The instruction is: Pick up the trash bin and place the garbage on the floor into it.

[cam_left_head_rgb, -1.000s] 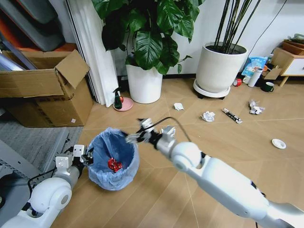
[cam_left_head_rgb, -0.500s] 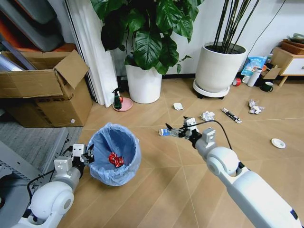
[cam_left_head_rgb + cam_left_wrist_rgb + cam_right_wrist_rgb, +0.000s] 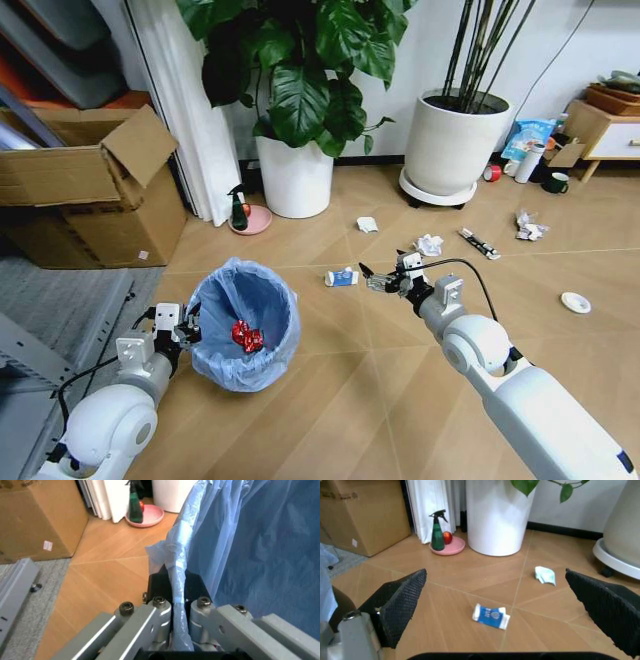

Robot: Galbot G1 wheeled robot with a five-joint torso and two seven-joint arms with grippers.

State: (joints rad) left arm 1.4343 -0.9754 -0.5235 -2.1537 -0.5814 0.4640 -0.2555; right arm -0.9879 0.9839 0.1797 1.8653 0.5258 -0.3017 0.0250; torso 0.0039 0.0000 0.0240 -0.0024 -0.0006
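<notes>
Head view: left end effector (image 3: 181, 327) grips the bin (image 3: 242, 335) rim; right end effector (image 3: 378, 280), spread wide beside the blue packet (image 3: 341, 278), could nudge it away.

The wooden floor (image 3: 330, 380) is carrying small litter: a blue-white packet (image 3: 341, 278) is lying at the frame centre, paper wads (image 3: 430, 244) and a stick wrapper (image 3: 477, 243) toward the upper right, and a white disc (image 3: 575, 302) at the right edge.
</notes>
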